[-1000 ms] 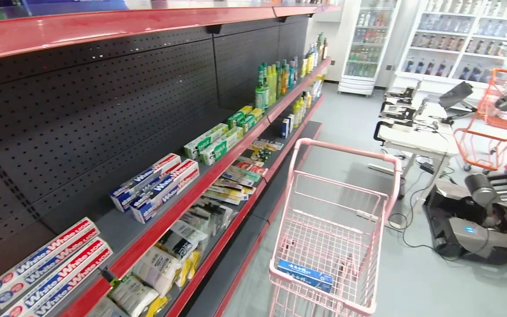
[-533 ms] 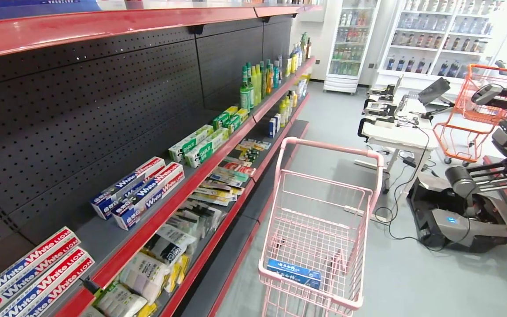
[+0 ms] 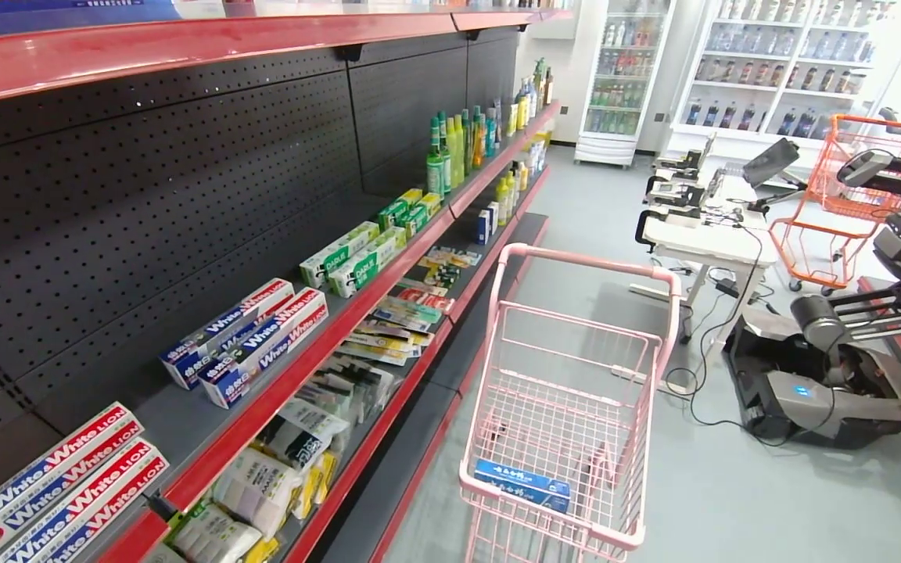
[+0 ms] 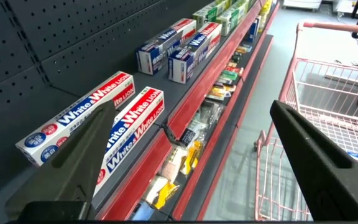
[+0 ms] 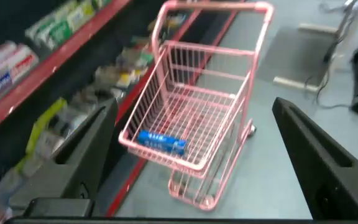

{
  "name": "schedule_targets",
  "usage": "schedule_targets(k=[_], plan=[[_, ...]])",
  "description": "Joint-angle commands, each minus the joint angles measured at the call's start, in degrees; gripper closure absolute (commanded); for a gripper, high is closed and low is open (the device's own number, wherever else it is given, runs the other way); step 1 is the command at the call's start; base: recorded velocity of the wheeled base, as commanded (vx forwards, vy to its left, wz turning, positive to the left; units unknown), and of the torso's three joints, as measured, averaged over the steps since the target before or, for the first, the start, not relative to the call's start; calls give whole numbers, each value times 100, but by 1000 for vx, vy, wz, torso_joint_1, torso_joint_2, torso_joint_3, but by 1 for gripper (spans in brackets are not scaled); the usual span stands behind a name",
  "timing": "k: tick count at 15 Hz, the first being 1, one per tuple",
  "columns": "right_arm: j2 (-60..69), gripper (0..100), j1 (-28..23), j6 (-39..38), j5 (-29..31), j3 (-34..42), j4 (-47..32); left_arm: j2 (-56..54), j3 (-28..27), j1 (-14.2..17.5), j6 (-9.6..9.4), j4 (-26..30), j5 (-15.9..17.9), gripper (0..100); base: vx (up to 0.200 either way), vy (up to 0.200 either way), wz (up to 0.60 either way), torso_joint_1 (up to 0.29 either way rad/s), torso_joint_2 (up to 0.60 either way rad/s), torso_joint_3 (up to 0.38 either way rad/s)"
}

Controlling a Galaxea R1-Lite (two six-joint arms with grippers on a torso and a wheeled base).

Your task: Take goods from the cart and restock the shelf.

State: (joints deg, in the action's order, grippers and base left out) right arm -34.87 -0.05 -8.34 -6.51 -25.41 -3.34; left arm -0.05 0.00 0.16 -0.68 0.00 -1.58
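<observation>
Blue box (image 3: 522,485) lies flat on the wire floor of the pink cart (image 3: 587,262), at the basket's near end, low and a little right of centre in the head view. Its long axis runs across the cart's width, nearly level in the frame, with the right end dipping slightly toward the lower right. The right hand (image 5: 194,102) is short of the cart with its two dark fingers spread wide; nothing is between them and they touch nothing. The box sits beyond that gap, well apart from the fingers. The left hand (image 4: 191,106) is just as wide open and empty, next to the shelf (image 3: 184,180), with white, red and blue toothpaste boxes (image 3: 52,485) lying beyond it on the board. On the left of the head view the shelf runs away toward the upper centre. A second pair of toothpaste boxes (image 3: 243,340) lies farther along it, followed by green boxes (image 3: 349,258) and then upright green and yellow bottles (image 3: 450,152). At the right of the frame are a white desk (image 3: 705,238) and an orange cart (image 3: 849,195).
</observation>
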Motion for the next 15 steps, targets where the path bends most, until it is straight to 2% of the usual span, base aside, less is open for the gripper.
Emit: schedule_targets(k=[1, 2, 4, 5, 9, 12, 15], plan=[[-4125, 0, -4, 1291, -1239, -1344, -343, 5, 0, 2, -2, 0, 0, 0, 0, 0, 0, 0, 0, 0], [-4942, 0, 22, 2020, -1221, -1432, -88, 5, 0, 2, -2, 0, 0, 0, 0, 0, 0, 0, 0, 0], [-6138, 0, 110, 2978, -1212, -1546, 686, 5, 0, 2, -2, 0, -9, 0, 0, 0, 0, 0, 0, 0], [-6498, 0, 198, 3260, -1230, -1643, 738, 5, 0, 2, -2, 0, -9, 0, 0, 0, 0, 0, 0, 0], [-7799, 0, 488, 3989, -1247, -2689, 738, 5, 0, 2, -2, 0, 0, 0, 0, 0, 0, 0, 0, 0], [-8361, 0, 620, 4534, -1256, -2786, 765, 5, 0, 2, -2, 0, -9, 0, 0, 0, 0, 0, 0, 0], [-8713, 0, 770, 4569, -1256, -3076, 800, 5, 0, 2, -2, 0, 0, 0, 0, 0, 0, 0, 0, 0]])
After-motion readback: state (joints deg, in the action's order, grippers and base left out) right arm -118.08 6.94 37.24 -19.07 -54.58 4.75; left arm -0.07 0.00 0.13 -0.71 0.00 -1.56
